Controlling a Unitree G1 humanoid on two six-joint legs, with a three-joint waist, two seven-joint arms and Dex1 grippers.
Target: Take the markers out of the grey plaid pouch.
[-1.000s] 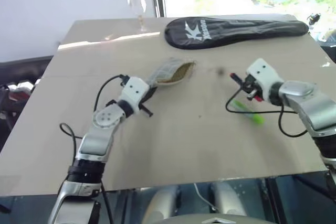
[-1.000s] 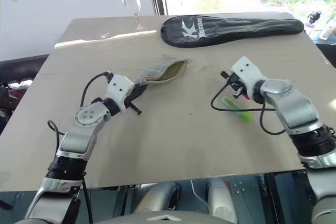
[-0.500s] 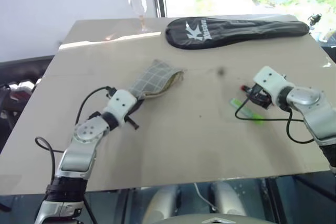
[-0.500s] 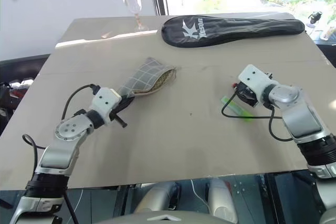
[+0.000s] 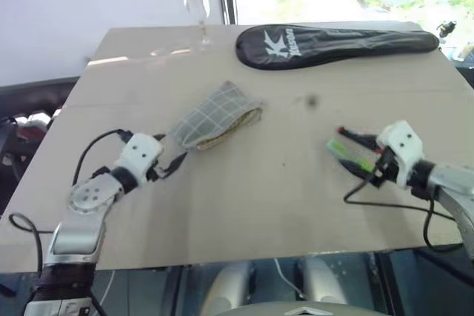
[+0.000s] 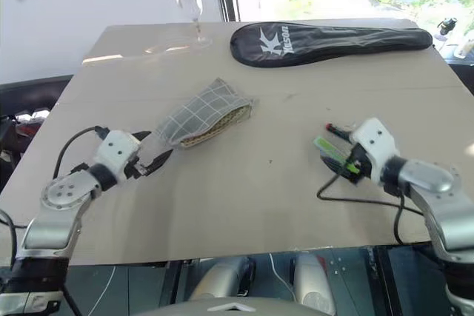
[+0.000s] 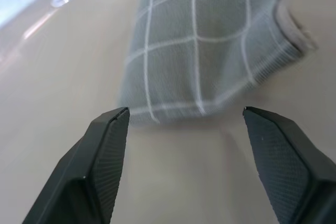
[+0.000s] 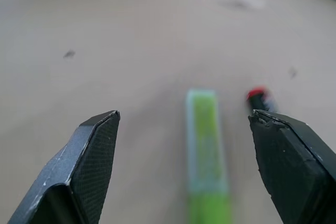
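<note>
Left eye view: our pouch (image 5: 215, 115) lies limp mid-worktop, markers (image 5: 351, 152) light and slippery to its right. Left end effector (image 7: 181, 116) and right end effector (image 8: 184, 121) gape wide, empty; we'd pinch the pouch's closed end.

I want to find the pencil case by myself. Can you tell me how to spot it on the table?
Start at the long black racket cover at the far edge of the table. Come nearer and toward the robot's left: the grey plaid pouch lies flat, just beyond the open left gripper. It alone is checked fabric with pale grid lines.
</note>
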